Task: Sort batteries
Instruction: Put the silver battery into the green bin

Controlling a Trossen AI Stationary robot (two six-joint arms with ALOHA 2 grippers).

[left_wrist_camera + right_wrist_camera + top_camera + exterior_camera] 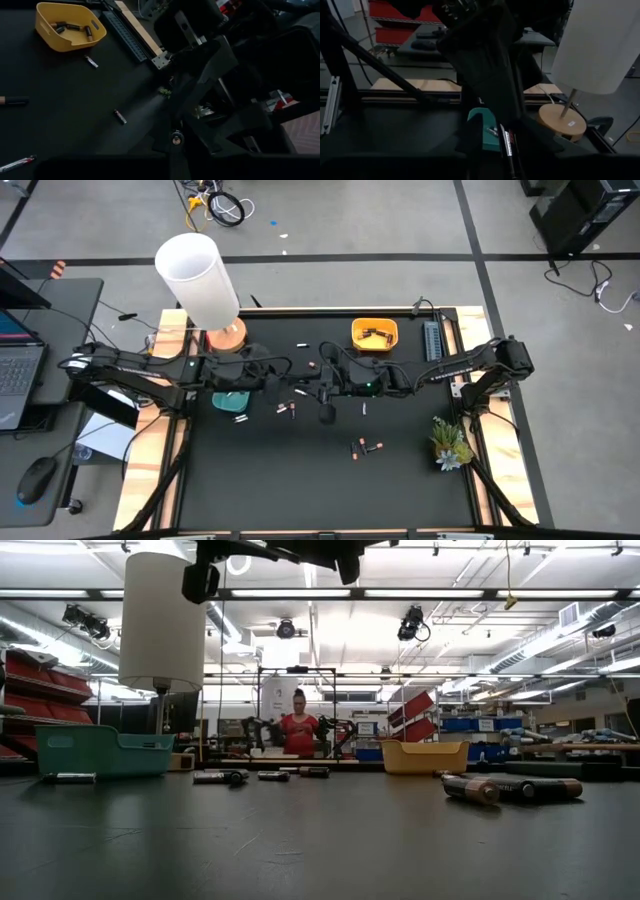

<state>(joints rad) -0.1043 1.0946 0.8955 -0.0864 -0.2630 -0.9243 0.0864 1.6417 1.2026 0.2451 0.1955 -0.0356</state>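
My two arms meet high above the middle of the black table. My left gripper (298, 380) comes in from the table's left and is shut on one dark battery with a red band (506, 142). My right gripper (330, 383) faces it from the table's right, right at that battery. Loose batteries lie on their sides on the table (368, 447), (287, 409), (364, 409). A yellow bin (374, 335) at the far side holds dark batteries. A teal bin (230, 400) stands under the left arm. My left gripper holds the battery by one end (504, 131), pinched between its two fingers, which reach in nearly level from the table's left. The rest of the battery sticks out past the fingertips toward my right gripper. It is lifted well clear of the table.
A lamp with a white shade (200, 280) on a wooden base (228, 335) stands at the far left, close to the left arm. A green plant sprig (450, 442) lies at the right edge. A dark ribbed strip (432, 340) sits beside the yellow bin.
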